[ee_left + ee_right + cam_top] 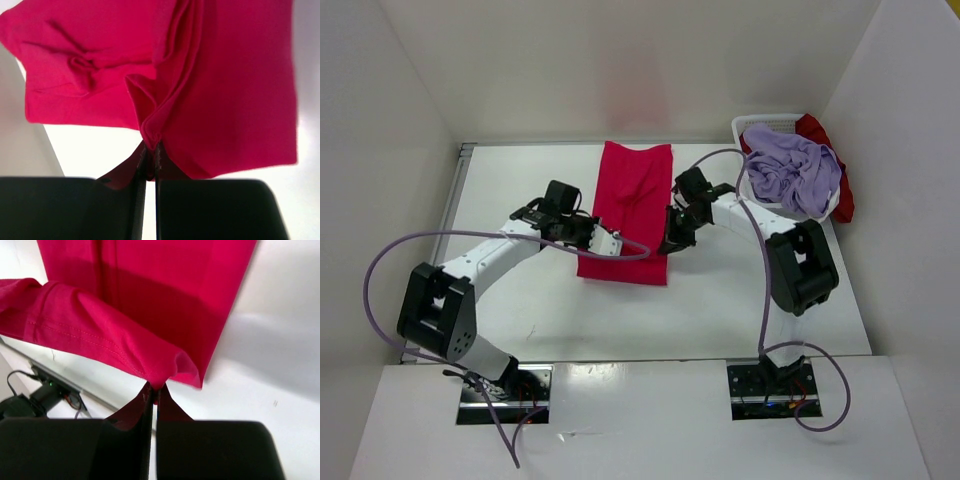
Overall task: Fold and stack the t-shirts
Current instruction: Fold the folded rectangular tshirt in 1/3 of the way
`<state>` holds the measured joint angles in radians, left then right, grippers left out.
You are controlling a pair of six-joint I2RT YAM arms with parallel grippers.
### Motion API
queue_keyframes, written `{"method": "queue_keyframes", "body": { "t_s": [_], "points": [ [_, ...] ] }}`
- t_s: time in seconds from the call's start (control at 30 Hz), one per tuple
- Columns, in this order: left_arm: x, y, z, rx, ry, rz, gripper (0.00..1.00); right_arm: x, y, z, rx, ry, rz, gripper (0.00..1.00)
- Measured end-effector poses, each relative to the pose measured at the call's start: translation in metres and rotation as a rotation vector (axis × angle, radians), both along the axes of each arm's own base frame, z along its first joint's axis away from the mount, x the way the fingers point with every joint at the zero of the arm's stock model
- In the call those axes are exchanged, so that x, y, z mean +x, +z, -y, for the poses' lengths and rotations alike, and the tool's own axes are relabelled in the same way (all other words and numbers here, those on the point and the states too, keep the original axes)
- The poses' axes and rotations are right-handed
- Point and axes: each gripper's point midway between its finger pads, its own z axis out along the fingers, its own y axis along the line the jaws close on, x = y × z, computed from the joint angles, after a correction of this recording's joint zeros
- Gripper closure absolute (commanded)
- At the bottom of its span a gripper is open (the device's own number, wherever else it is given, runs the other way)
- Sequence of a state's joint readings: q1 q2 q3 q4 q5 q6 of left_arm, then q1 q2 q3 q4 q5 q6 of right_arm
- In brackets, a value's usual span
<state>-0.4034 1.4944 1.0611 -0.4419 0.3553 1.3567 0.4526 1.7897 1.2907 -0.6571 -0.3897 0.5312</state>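
Showing overhead only: basket [760, 119] right of magenta t-shirt [635, 190]

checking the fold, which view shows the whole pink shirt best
Top external: the whole pink shirt shows there as a long strip. The wrist views show only cloth pinched in the shut left gripper and right gripper.

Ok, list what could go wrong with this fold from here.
1. The left gripper and right gripper each pinch only a thin edge of the magenta-pink t-shirt; a corner could slip out during the lift.
2. The cloth at the left gripper is bunched in several layers, so a crease may get folded in.
3. The right arm passes close to the white basket, where the lavender t-shirt hangs over the rim; a swing might brush it.
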Motion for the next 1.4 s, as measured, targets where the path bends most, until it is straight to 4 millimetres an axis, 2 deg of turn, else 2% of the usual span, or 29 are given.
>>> {"method": "queue_keyframes", "body": {
  "t_s": [0.2, 0.33, 0.47, 0.63, 0.7, 0.77, 0.83, 0.93, 0.97, 1.0, 1.07, 1.13, 1.27, 1.4],
  "points": [
    [0.034, -0.01, 0.006, -0.022, 0.021, 0.031, 1.0, 0.031, -0.009, 0.007, 0.013, -0.023, -0.016, 1.0],
    [0.048, -0.015, 0.009, -0.038, 0.025, 0.055, 1.0, 0.051, -0.012, 0.016, 0.022, -0.045, -0.014, 1.0],
    [0.061, -0.021, 0.011, -0.055, 0.033, 0.069, 1.0, 0.062, -0.018, 0.021, 0.031, -0.056, -0.026, 1.0],
    [0.07, -0.027, 0.013, -0.065, 0.046, 0.072, 0.99, 0.075, -0.023, 0.017, 0.049, -0.054, -0.032, 1.0],
    [0.072, -0.028, 0.013, -0.067, 0.048, 0.074, 0.95, 0.079, -0.026, 0.016, 0.056, -0.053, -0.039, 1.0],
    [0.075, -0.029, 0.012, -0.068, 0.052, 0.081, 0.9, 0.083, -0.029, 0.016, 0.058, -0.057, -0.043, 0.9],
    [0.077, -0.03, 0.012, -0.07, 0.053, 0.088, 0.87, 0.087, -0.033, 0.019, 0.059, -0.065, -0.05, 0.86],
    [0.082, -0.032, 0.013, -0.07, 0.057, 0.107, 0.77, 0.098, -0.038, 0.024, 0.061, -0.077, -0.047, 0.74],
    [0.084, -0.033, 0.013, -0.069, 0.058, 0.115, 0.75, 0.101, -0.039, 0.025, 0.061, -0.079, -0.046, 0.65],
    [0.085, -0.035, 0.012, -0.068, 0.062, 0.118, 0.69, 0.105, -0.039, 0.028, 0.062, -0.084, -0.041, 0.6],
    [0.086, -0.04, 0.009, -0.056, 0.071, 0.123, 0.64, 0.108, -0.039, 0.031, 0.062, -0.088, -0.033, 0.53],
    [0.086, -0.047, 0.006, -0.044, 0.082, 0.123, 0.59, 0.113, -0.038, 0.036, 0.064, -0.095, -0.022, 0.52],
    [0.092, -0.052, -0.002, -0.014, 0.127, 0.147, 0.55, 0.121, -0.035, 0.043, 0.058, -0.111, 0.009, 0.52],
    [0.107, -0.049, -0.015, 0.003, 0.236, 0.197, 0.44, 0.122, -0.016, 0.049, 0.042, -0.108, 0.077, 0.55]
  ]
}}
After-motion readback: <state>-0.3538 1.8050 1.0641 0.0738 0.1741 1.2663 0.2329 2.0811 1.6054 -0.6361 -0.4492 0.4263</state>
